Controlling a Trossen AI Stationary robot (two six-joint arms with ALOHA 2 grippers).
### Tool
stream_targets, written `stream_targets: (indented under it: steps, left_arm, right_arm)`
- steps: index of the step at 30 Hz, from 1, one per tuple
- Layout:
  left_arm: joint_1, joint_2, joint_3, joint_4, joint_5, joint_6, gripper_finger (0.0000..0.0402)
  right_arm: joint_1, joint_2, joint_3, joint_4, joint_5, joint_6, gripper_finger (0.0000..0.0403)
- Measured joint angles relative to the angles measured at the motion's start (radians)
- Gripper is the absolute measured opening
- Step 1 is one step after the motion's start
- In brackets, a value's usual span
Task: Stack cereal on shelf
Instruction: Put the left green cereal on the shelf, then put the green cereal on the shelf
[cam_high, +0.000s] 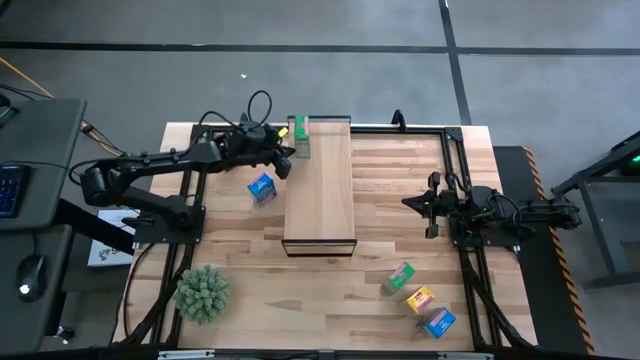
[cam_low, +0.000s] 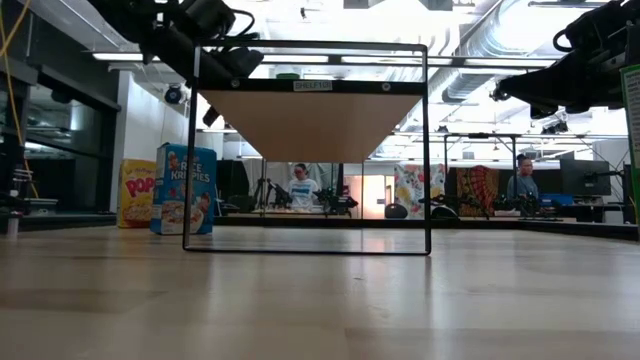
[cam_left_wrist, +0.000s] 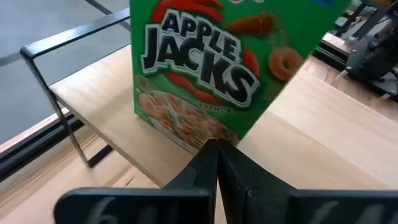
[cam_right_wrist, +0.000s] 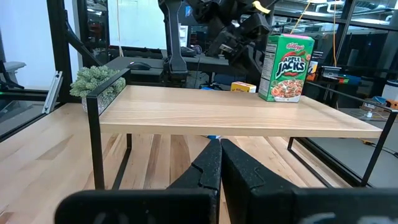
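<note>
A green Apple Jacks cereal box (cam_high: 299, 137) stands upright on its base at the far left corner of the pale wood shelf (cam_high: 322, 195). It fills the upper middle of the left wrist view (cam_left_wrist: 205, 68). My left gripper (cam_high: 287, 163) is shut, just off the shelf's left edge, pointing at the box's lower part. A blue cereal box (cam_high: 262, 188) stands on the table left of the shelf. Behind it in the low view stands a yellow one (cam_low: 137, 193). My right gripper (cam_high: 415, 203) waits shut, right of the shelf. My left gripper's shut fingertips (cam_left_wrist: 214, 152) stand right in front of the green box's lower edge (cam_left_wrist: 186, 140), slanting down from the table's left side. I cannot tell whether they touch the box. The box stands upright on the shelf (cam_right_wrist: 285, 59).
A green (cam_high: 400, 277), a yellow (cam_high: 420, 298) and a blue cereal box (cam_high: 437, 321) stand on the table at the near right. A spiky green plant ball (cam_high: 203, 292) sits at the near left. The shelf's black frame (cam_low: 427, 150) raises it above the table.
</note>
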Motion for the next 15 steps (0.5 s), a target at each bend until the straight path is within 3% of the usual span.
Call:
stream_targets:
  steps: [5,11,15]
  left_arm:
    - [0.025,-0.063,0.001,-0.093,-0.039,0.008,0.0]
    - [0.074,-0.235,-0.001,-0.25,-0.02,0.0,0.0]
    - [0.055,-0.367,-0.077,-0.157,0.03,-0.062,0.0]
  right_arm:
    - [0.0,0.0,0.0,0.0,0.0,0.0,0.0]
    - [0.0,0.0,0.0,0.0,0.0,0.0,0.0]
    - [0.0,0.0,0.0,0.0,0.0,0.0,0.0]
